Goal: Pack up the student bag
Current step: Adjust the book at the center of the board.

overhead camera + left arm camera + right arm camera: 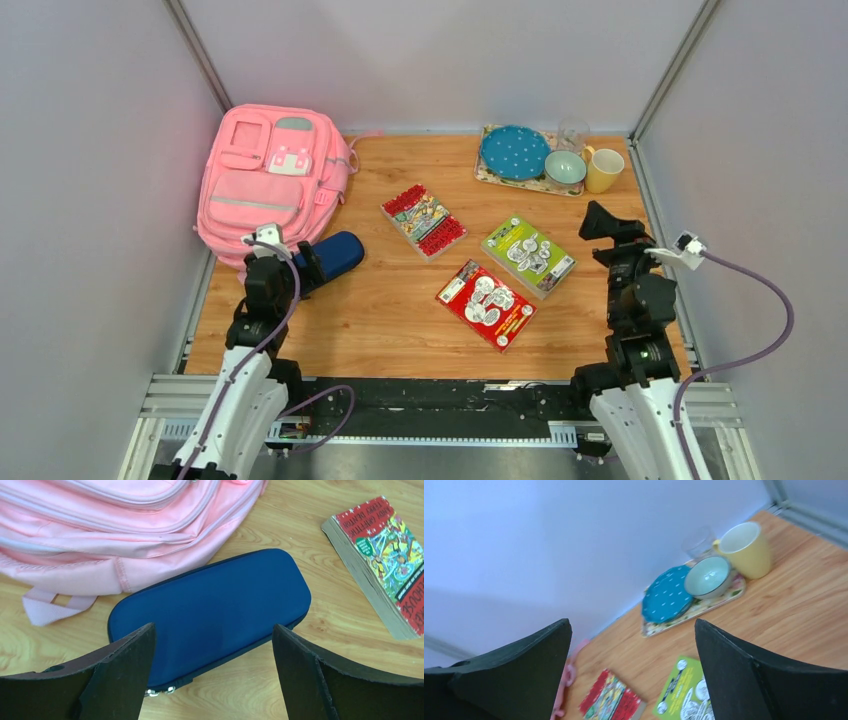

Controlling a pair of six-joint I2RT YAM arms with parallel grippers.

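Observation:
The pink student bag [270, 175] lies flat at the table's back left, front pockets up; its lower edge and a strap fill the top of the left wrist view [100, 540]. A small navy zip case [338, 254] [210, 605] rests against the bag's near right corner. My left gripper [303, 265] [212, 627] hovers open just above the case's near end, with nothing between its fingers. My right gripper [600, 222] [633, 622] is raised at the right side, open and empty, facing the back wall.
Three books lie mid-table: a red-edged one [423, 221] [385, 565], a green one [528, 255] [681, 690] and a red one [486, 304]. At the back right a tray [484, 170] carries a blue plate [514, 152], a bowl [565, 167] and a glass [573, 133], with a yellow mug [604, 170] beside it.

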